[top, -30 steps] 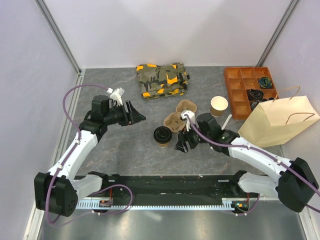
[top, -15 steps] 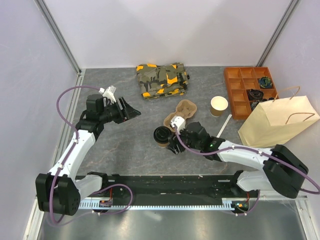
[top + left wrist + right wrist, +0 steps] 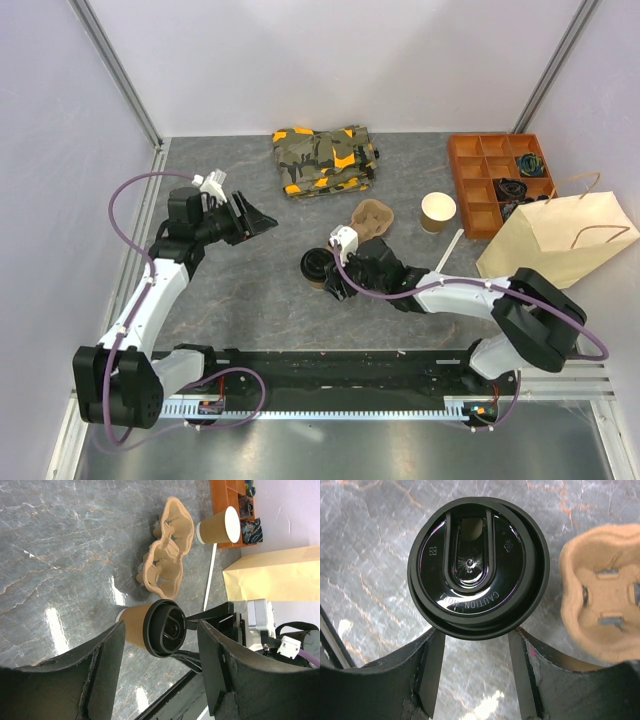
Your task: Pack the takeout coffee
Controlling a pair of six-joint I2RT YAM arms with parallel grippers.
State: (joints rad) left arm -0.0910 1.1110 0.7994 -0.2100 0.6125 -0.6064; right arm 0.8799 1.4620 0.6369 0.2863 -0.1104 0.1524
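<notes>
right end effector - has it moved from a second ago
Yes. In the top view the right end effector has swung left, away from the lidless cup, and its fingers now flank the takeout coffee.

The left arm (image 3: 146, 300) and right arm (image 3: 460, 293) are built of white links joined by black joint housings. A purple cable (image 3: 128, 186) is run along each. A white connector (image 3: 207, 183) is mounted at each wrist, and matte black fingers (image 3: 422, 680) are fitted.
</notes>
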